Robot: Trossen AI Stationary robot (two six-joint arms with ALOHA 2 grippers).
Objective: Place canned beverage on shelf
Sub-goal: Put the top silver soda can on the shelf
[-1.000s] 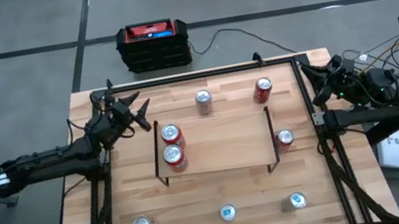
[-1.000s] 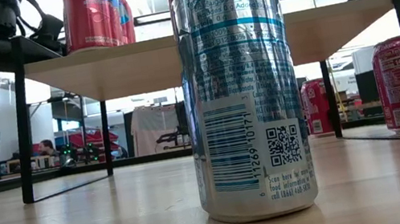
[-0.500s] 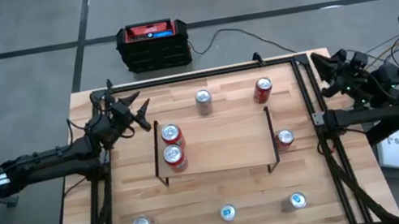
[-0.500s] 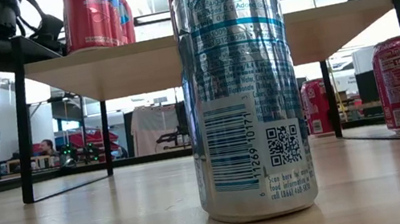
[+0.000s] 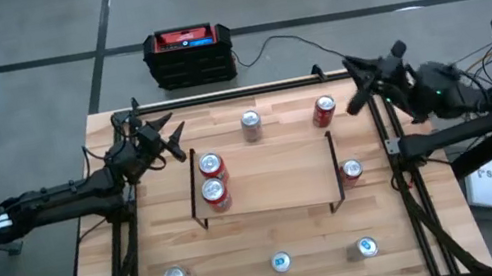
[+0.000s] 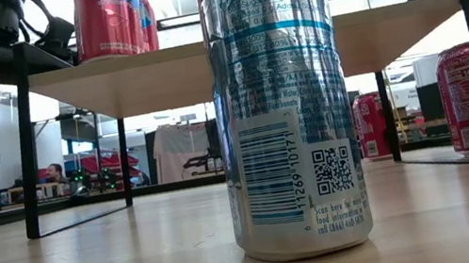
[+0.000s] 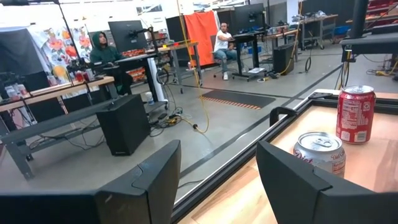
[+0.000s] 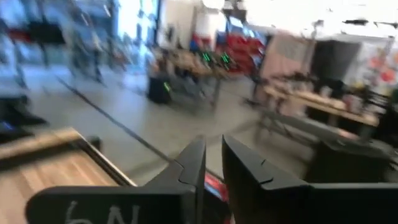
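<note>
Hovering over the table's far right corner, the right gripper (image 5: pixel 356 88) sits just beside a red can (image 5: pixel 324 110) that stands on the table (image 5: pixel 282 228) behind the shelf (image 5: pixel 273 176); its fingers (image 8: pixel 194 163) are nearly together, with only a slim gap, and they hold nothing. The left gripper (image 5: pixel 168 137) waits near the shelf's far left corner, its fingers (image 7: pixel 155 180) apart and empty. Two red cans (image 5: pixel 213 179) stand on the left end of the shelf, touching or nearly so. A silver can (image 5: pixel 251 125) stands on the table behind the shelf, left of the red can. Another red can (image 5: pixel 352 172) stands on the table just off the shelf's right edge. Three silver cans (image 5: pixel 280 262) are spread in a row along the near edge, the middle one (image 6: pixel 283 104) closest to the low camera.
</note>
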